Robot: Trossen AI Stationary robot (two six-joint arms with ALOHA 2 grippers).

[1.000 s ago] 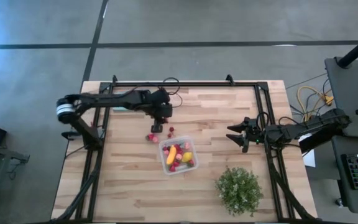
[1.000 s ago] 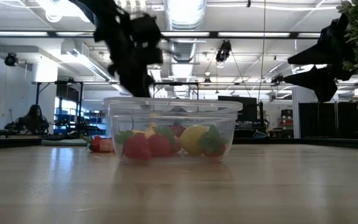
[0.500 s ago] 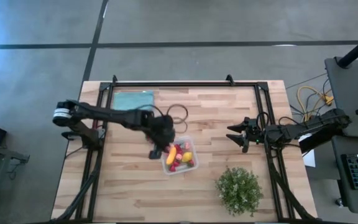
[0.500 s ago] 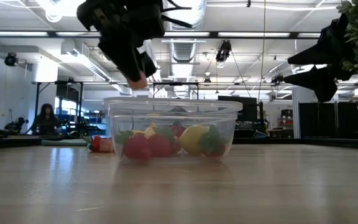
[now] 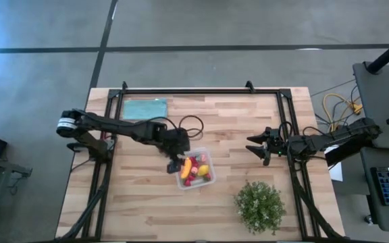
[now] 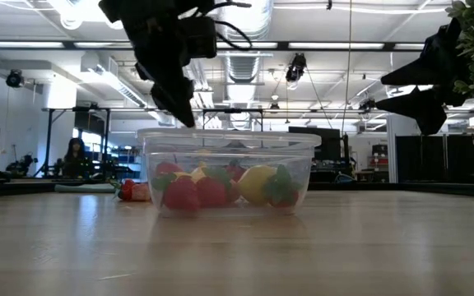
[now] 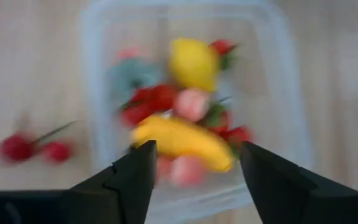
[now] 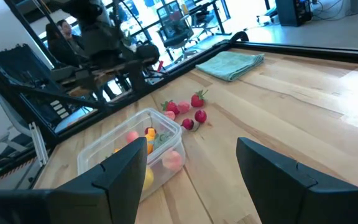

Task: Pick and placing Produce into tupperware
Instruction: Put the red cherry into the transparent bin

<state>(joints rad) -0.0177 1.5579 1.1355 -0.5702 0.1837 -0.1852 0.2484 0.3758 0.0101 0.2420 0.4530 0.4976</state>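
The clear tupperware (image 5: 194,169) stands mid-table, holding red, pink and yellow produce (image 7: 188,134). My left gripper (image 7: 194,155) hovers open and empty just above the box's left rim; it also shows in the high view (image 5: 175,162) and the low view (image 6: 181,115). A few red loose pieces (image 7: 36,149) lie on the wood beside the box on its far-left side, and they also show in the right wrist view (image 8: 188,111). My right gripper (image 5: 254,148) waits open and empty near the table's right edge.
A teal cloth (image 5: 145,108) lies at the far left of the table. A green leafy bush (image 5: 259,206) stands at the near right. A black cable loop (image 5: 193,123) sticks out from my left arm above the table. Black frame rails run along the table's sides.
My left gripper has gone from the loose pieces toward the table's near edge, to above the tupperware's left rim, carrying a pink piece at its fingertips. It has let the piece go, and a pink piece now lies in the box at its left side.
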